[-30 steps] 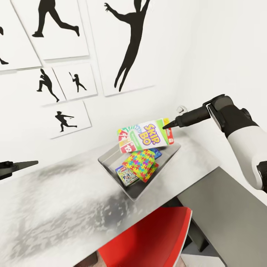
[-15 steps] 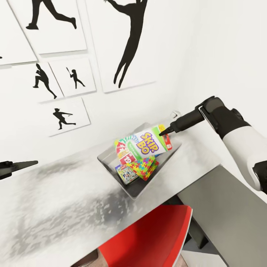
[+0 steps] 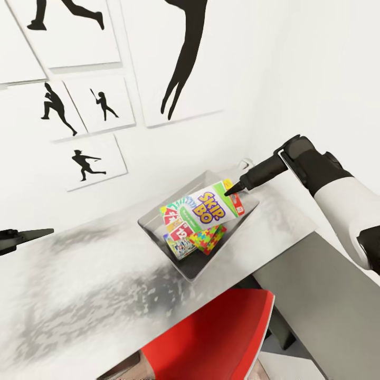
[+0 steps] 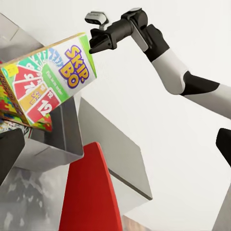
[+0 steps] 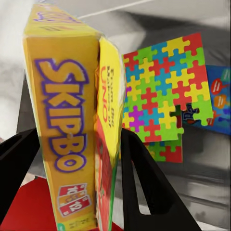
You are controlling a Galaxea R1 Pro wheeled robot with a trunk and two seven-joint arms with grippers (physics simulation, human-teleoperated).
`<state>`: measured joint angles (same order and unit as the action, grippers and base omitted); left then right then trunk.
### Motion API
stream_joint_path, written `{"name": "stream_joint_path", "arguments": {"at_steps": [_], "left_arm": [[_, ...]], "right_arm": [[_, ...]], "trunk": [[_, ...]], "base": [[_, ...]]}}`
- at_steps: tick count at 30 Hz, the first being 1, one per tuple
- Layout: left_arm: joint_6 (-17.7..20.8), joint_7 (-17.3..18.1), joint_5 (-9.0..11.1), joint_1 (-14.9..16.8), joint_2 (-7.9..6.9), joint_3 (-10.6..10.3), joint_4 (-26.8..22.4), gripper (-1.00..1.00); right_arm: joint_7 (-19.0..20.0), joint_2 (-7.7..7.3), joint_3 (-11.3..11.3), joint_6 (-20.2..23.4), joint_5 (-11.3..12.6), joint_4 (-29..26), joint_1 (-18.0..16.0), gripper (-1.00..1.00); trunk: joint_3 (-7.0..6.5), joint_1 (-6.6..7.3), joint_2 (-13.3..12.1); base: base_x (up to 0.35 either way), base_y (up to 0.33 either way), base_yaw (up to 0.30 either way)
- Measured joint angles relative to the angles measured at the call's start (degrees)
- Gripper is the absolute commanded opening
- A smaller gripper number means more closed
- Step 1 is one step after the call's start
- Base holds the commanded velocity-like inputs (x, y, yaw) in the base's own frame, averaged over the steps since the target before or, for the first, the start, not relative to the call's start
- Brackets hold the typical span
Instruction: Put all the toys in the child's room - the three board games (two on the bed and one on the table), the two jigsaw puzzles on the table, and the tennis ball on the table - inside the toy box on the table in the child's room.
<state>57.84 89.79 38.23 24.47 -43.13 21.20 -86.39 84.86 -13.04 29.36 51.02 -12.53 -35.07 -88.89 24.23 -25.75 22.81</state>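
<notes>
Right hand (image 3: 232, 191) is gripping the SKIP BO box (image 3: 203, 208) by its upper corner, centre frame, tilted over the grey toy box (image 3: 158, 228) on the bench (image 3: 79, 285). A jigsaw puzzle box is lying beneath. Left hand (image 3: 26, 235), far left: opening unclear.

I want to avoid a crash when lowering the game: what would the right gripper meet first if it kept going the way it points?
Probably the jigsaw puzzle in the toy box; the right gripper holds the SKIP BO box above it.
</notes>
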Motion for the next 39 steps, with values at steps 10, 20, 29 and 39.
{"name": "stream_joint_path", "arguments": {"at_steps": [10, 20, 29, 39], "left_arm": [[-0.1, 0.0, 0.0, 0.0, 0.00, 0.0, 0.0, 1.00], [0.0, 0.0, 0.0, 0.0, 0.00, 0.0, 0.0, 1.00], [0.0, 0.0, 0.0, 0.0, -0.03, 0.2, 0.0, 1.00], [0.0, 0.0, 0.0, 0.0, -0.03, 0.2, 0.0, 1.00]], "right_arm": [[1.9, 1.27, 0.3, -0.1, -3.9, 0.2, -0.7, -1.00], [2.2, 1.96, 0.4, -0.1, -6.5, 0.3, -1.8, -1.00], [2.2, 1.99, 0.4, -0.1, -6.7, 0.4, -1.9, -1.00], [2.3, 1.90, 0.4, -0.1, -6.7, 0.2, -2.2, -1.00]], "trunk": [[0.95, 0.00, 0.0], [1.89, 0.00, 0.0], [2.75, 0.00, 0.0], [3.69, 0.00, 0.0]], "base": [[0.000, 0.000, 0.000], [0.000, 0.000, 0.000], [0.000, 0.000, 0.000], [0.000, 0.000, 0.000]]}}
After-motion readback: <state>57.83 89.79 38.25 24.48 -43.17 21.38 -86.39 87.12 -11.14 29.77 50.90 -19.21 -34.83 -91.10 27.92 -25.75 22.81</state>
